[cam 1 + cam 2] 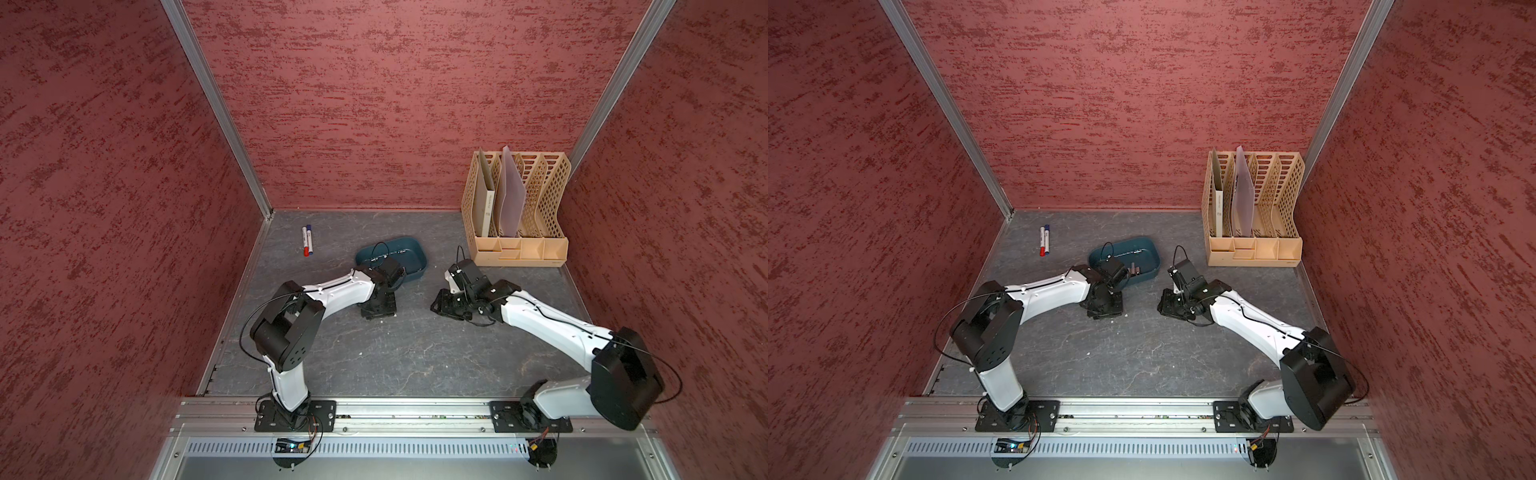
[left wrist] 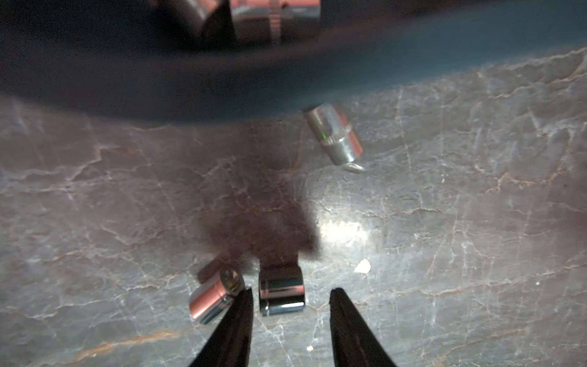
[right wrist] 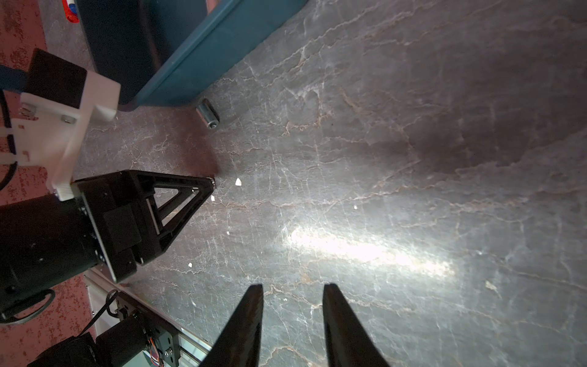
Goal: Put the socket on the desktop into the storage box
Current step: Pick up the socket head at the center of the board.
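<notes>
Perhaps two sockets [image 2: 273, 19] were stowed in the storage box [image 1: 1149, 272]; three were left on the desktop [image 2: 444, 222], one socket [image 2: 281, 295] straddled by the parted left gripper [image 2: 292, 289], the right gripper [image 3: 293, 286] likewise parted.

On the desktop [image 1: 395, 353], markers [image 1: 307, 240] lie left of the storage box [image 1: 409, 254], and the file rack [image 1: 519, 245] stands behind it at right. Three sockets [image 2: 281, 294] lie before the box.

I count three chrome steel sockets [image 2: 333, 136] [image 2: 281, 290] [image 2: 216, 295] on my bench [image 2: 444, 222]. One teal plastic tub [image 3: 206, 50], two white marker pens [image 1: 305, 241] [image 1: 310, 239], one beige lattice rack [image 1: 519, 249].

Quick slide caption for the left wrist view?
Left gripper, jaws open, brackets one socket on the desktop; two other sockets lie nearby.
</notes>
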### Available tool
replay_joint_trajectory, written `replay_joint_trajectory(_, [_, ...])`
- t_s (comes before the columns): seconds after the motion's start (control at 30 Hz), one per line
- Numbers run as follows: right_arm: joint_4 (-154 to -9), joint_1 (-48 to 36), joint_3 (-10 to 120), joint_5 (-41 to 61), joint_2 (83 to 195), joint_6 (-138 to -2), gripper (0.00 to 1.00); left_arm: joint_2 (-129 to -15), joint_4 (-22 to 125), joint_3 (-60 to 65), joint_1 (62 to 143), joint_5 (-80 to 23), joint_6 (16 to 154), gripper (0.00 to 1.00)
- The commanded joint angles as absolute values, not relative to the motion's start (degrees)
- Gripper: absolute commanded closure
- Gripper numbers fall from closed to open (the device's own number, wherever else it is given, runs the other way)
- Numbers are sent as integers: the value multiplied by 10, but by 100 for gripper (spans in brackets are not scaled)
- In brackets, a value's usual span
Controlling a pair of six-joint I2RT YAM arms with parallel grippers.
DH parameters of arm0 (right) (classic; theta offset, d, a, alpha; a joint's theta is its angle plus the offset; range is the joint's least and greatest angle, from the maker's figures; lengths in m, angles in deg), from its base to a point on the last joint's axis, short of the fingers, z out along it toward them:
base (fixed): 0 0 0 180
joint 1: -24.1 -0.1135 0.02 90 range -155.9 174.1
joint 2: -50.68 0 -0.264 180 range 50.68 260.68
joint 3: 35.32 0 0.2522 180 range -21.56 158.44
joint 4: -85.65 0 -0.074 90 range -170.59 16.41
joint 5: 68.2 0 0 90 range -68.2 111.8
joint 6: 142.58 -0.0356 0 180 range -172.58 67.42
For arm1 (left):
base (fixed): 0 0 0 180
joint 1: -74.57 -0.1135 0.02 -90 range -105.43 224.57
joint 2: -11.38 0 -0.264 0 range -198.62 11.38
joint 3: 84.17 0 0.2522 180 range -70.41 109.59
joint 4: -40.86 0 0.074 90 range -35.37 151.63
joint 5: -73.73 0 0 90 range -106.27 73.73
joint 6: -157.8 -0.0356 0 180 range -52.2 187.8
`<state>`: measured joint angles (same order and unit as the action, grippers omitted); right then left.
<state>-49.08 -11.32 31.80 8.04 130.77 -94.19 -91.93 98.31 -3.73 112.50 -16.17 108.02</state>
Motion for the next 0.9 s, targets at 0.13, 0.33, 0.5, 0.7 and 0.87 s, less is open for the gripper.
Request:
replay_joint_trajectory(0.13, [-498, -117, 314, 85, 1305, -945, 64, -936, 974, -25, 1131, -161, 1080, 61])
replay_joint_trajectory(0.33, [-499, -117, 309, 85, 1305, -947, 64, -948, 970, -23, 1133, -161, 1079, 65])
replay_joint_trajectory(0.5, [-500, -117, 304, 85, 1301, -951, 64, -949, 969, -23, 1134, -159, 1077, 76])
replay_joint_trajectory(0.7, [-508, -117, 302, 76, 1300, -950, 64, -940, 967, -23, 1135, -158, 1073, 88])
replay_joint_trajectory(0.87, [-530, -125, 299, 47, 1295, -935, 63, -926, 975, -12, 1137, -159, 1066, 90])
